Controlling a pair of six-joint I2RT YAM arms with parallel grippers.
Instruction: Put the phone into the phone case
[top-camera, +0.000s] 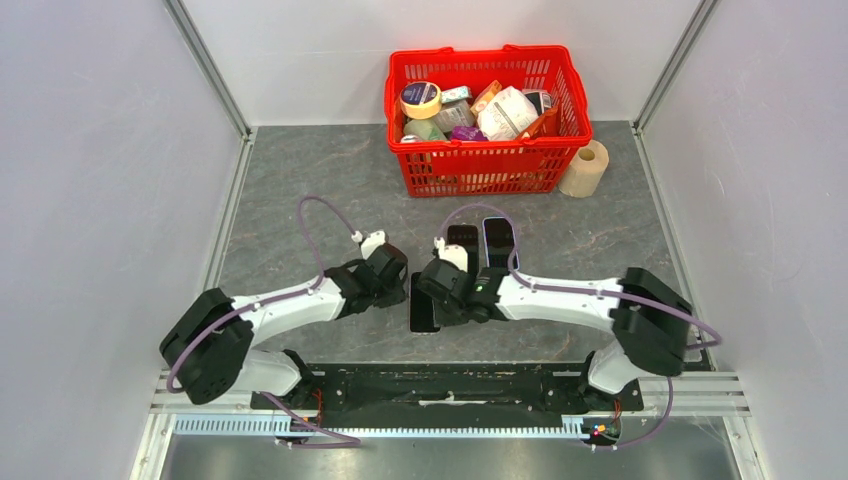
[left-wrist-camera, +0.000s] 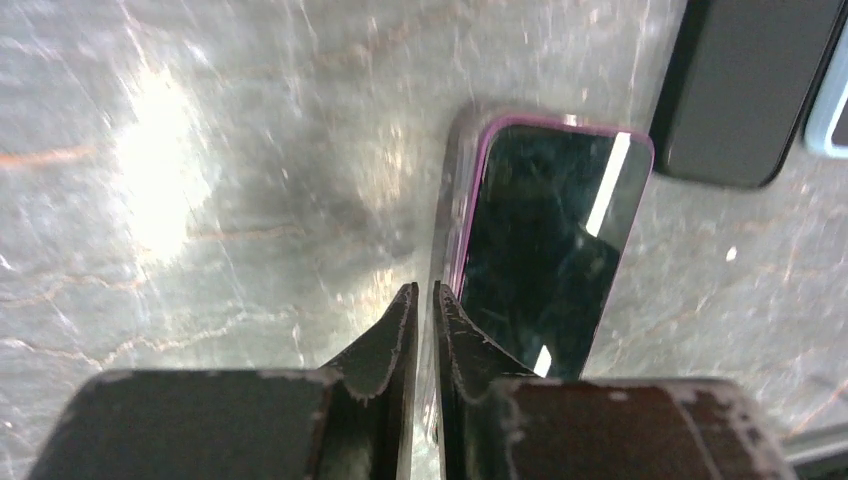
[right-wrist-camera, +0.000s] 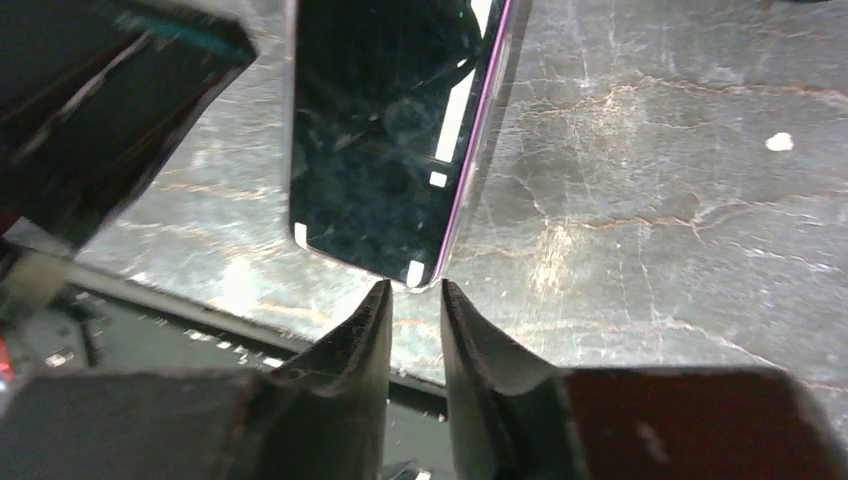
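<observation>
The phone (top-camera: 423, 305), black glass with a purple rim, lies flat near the table's front edge, seated in a clear phone case (left-wrist-camera: 447, 200). In the left wrist view the phone (left-wrist-camera: 545, 250) lies just right of my left gripper (left-wrist-camera: 425, 288). That gripper's jaws are nearly together, with the case's left wall running between them. My right gripper (right-wrist-camera: 415, 285) stands open with nothing between its fingers. Its tips are just short of the phone's (right-wrist-camera: 385, 130) near corner. From above, the left gripper (top-camera: 400, 285) and right gripper (top-camera: 437, 290) flank the phone.
Two more dark phones (top-camera: 462, 240) (top-camera: 498, 240) lie just behind the grippers. A red basket (top-camera: 488, 160) full of goods stands at the back, with a tape roll (top-camera: 585, 168) to its right. The table's front edge and black rail (top-camera: 450, 385) are close in front of the phone.
</observation>
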